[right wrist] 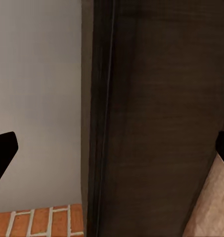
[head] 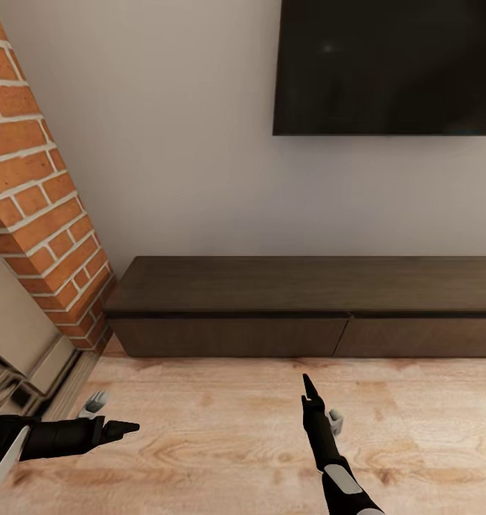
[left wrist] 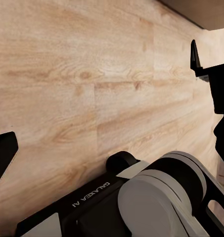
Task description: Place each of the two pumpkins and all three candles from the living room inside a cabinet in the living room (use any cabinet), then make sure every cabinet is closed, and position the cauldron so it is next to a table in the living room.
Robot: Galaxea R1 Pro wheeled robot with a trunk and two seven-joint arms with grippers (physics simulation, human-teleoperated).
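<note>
The cabinet (head: pixel 300 286) is a long low dark brown unit against the white wall, and both its drawer fronts (head: pixel 229 336) are shut flush. My right gripper (head: pixel 311 390) hovers over the floor just in front of it, pointing at it. In the right wrist view the cabinet (right wrist: pixel 156 123) looms close between the spread fingertips (right wrist: pixel 3 153); the gripper is open and empty. My left gripper (head: pixel 118 429) is low at the left, pointing right, open and empty over bare floorboards (left wrist: pixel 92 74). The pumpkins, candles, cauldron and table are out of view.
A red brick column (head: pixel 36 193) stands at the cabinet's left end, with a pale fireplace surround (head: pixel 28 350) below it. A black TV (head: pixel 386 64) hangs on the wall above. Light wood floor (head: pixel 221 429) stretches before the cabinet.
</note>
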